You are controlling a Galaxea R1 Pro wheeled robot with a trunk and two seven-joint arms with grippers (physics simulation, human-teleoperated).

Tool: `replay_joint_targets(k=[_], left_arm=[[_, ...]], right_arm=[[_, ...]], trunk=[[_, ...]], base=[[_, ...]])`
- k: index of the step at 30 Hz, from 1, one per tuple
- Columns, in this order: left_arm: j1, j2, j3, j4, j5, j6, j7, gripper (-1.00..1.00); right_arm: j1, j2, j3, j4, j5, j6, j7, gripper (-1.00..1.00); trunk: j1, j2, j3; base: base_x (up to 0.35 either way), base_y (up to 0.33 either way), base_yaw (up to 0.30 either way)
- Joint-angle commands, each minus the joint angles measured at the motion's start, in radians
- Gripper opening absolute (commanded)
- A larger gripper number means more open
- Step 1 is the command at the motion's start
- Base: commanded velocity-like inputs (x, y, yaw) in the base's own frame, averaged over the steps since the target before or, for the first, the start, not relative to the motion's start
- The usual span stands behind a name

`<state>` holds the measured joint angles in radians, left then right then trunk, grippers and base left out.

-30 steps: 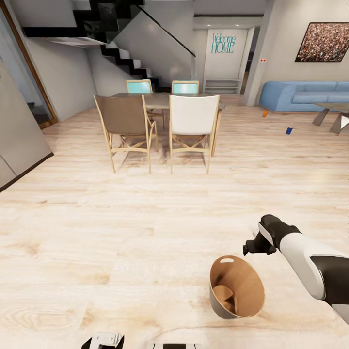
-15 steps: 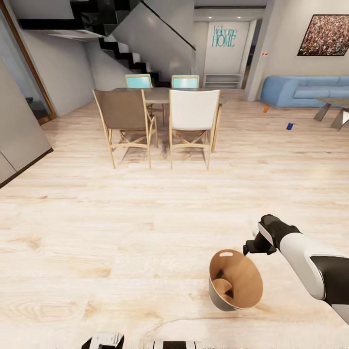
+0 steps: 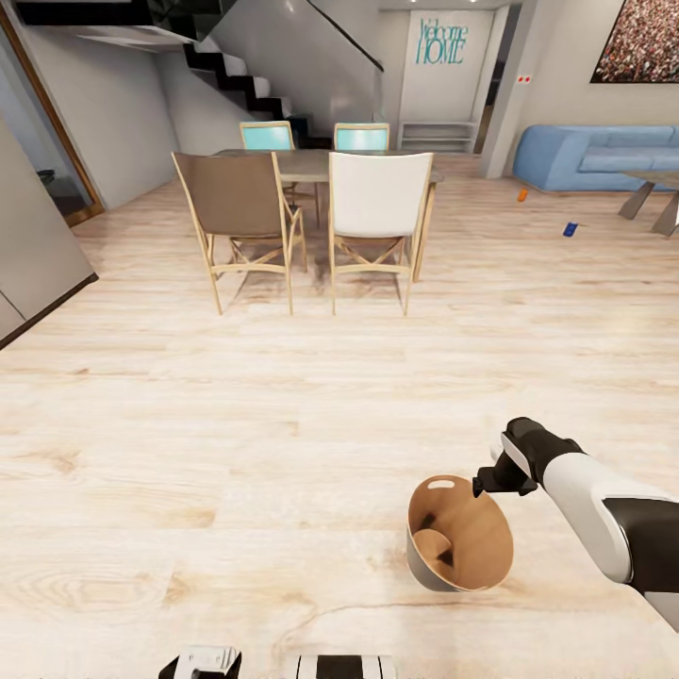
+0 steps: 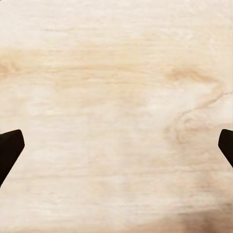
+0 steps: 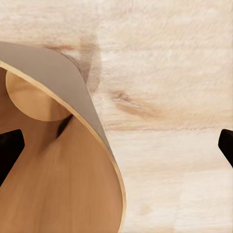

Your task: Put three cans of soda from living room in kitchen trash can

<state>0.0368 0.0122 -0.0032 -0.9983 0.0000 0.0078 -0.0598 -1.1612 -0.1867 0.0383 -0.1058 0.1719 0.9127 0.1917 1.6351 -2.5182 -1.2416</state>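
The bin (image 3: 460, 547) stands on the wood floor (image 3: 236, 424) near the robot, its brown inside showing, and the right gripper (image 3: 483, 485) hangs just above its far rim with the fingers spread wide, one tip over the bin's inside and one outside it. The left gripper (image 4: 116, 145) points at bare floor with its fingers wide apart. Far across the room, an orange can (image 3: 521, 195) and a blue can (image 3: 570, 229) stand on the floor near the blue sofa (image 3: 594, 156), beyond the dining chairs (image 3: 377, 212).

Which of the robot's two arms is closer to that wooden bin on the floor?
The right. Its pincer hangs just over the bin rim's far right side. The left pincer sits well off to the bin's left, over bare floor.
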Motion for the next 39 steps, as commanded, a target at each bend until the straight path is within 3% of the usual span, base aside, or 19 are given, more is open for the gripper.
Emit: replay_joint_targets(k=[1,17,39], left_arm=[[0.000,0.000,-0.001,0.000,0.000,-0.001,0.000,1.00],[0.000,0.000,0.001,-0.001,-0.003,-0.002,0.000,1.00],[0.000,-0.001,-0.001,0.004,-0.006,0.001,0.001,1.00]], right_arm=[[0.000,0.000,0.000,0.000,0.001,0.000,0.000,1.00],[0.000,0.001,0.000,0.000,0.003,0.000,-0.001,1.00],[0.000,-0.001,-0.001,0.001,0.004,0.000,-0.001,1.00]], trunk=[[0.000,0.000,0.000],[0.000,0.000,0.000],[0.009,-0.005,-0.081]], base=[[0.000,0.000,0.000],[-0.104,0.000,0.000],[-0.003,0.000,0.000]])
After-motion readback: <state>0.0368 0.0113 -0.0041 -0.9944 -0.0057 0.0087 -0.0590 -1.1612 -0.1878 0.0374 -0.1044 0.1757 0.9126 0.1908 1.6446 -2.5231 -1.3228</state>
